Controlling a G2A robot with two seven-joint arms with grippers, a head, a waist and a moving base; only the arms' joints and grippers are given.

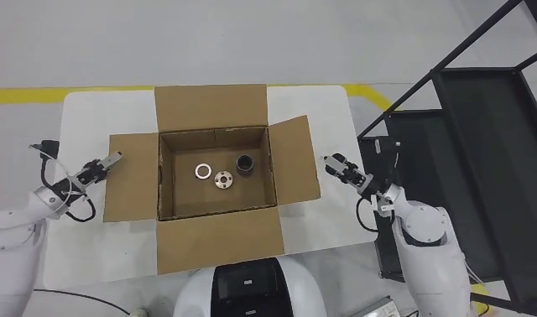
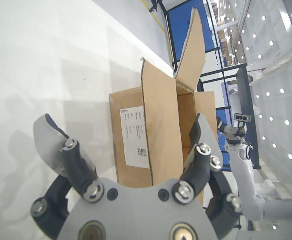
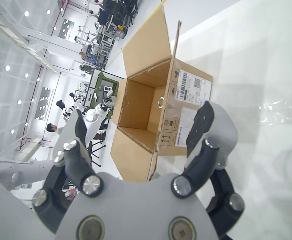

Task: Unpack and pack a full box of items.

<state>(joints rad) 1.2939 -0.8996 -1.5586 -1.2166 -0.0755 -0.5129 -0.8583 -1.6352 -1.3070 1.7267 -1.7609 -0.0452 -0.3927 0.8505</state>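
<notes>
Box (image 1: 211,107) open; white label (image 2: 133,137) on side, print illegible.

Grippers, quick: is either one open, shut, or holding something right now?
Left gripper: open, holding nothing, beside the open brown cardboard box.
Right gripper: open, holding nothing, at the box's opposite side.

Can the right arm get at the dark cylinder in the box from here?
Probably yes: the right gripper is open, the box stands open-topped, and the dark cylinder sits uncovered nearest that arm.
</notes>
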